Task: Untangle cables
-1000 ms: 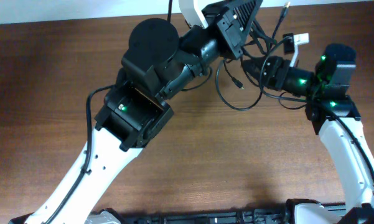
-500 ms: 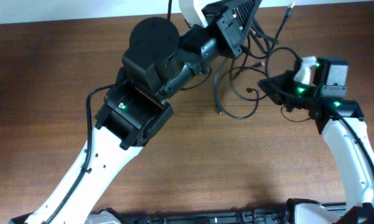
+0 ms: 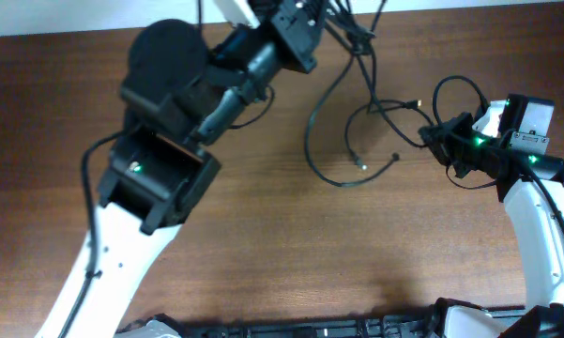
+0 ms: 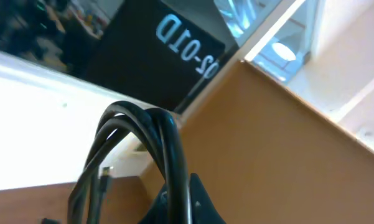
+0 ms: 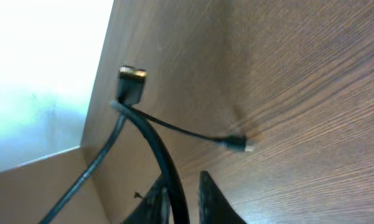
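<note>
Over the table, left tool clamps looping black cables and right tool is opening, a cable between its fingers.

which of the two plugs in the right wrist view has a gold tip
The larger plug at upper left; the small plug at lower right is dark with a pale tip.

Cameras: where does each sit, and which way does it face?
Overhead: above the table, looking straight down; left arm and right arm show.
Left wrist: on the left gripper, aimed beyond the table into the room; fingertips show.
Right wrist: on the right gripper, facing down at the tabletop at a slant; fingertips show.
Shared: both wrist views show cables between fingertips.
</note>
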Action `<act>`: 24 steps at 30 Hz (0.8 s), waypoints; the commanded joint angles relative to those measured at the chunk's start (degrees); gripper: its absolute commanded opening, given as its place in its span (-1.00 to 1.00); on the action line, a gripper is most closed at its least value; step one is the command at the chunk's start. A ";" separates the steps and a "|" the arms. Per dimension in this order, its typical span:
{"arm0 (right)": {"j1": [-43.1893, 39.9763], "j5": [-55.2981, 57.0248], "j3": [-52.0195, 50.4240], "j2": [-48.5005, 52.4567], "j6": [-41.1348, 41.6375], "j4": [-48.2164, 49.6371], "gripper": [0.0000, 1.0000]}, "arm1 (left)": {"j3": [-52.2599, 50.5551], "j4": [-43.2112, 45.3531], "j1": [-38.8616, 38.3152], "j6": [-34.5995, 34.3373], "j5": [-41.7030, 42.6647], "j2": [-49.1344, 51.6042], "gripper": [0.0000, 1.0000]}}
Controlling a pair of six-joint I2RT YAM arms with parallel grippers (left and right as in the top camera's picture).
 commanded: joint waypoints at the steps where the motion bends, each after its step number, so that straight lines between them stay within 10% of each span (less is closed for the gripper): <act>1: -0.52 1.73 -0.04 0.04 -1.42 -0.15 -0.32 | 1.11 -2.40 2.03 11.39 -0.44 -4.52 -1.00; 8: -0.52 2.60 -0.04 0.04 -1.60 0.00 0.37 | 1.11 -19.21 2.38 28.39 -0.44 -5.97 -1.00; 16: -0.50 2.58 -0.04 0.04 -1.60 0.02 0.47 | 1.11 -41.57 2.38 37.90 -0.46 -2.47 -0.93; 18: -0.50 2.56 -0.04 0.04 -1.60 0.02 0.46 | 1.11 -45.81 2.38 37.90 -0.59 -0.37 -0.62; 22: -0.50 2.32 -0.04 0.04 -1.62 0.02 0.47 | 1.11 -50.56 2.38 37.90 -0.94 4.17 0.87; 24: -0.50 2.32 -0.04 0.04 -1.66 0.00 0.47 | 1.11 -50.99 2.38 37.90 -2.93 6.01 0.98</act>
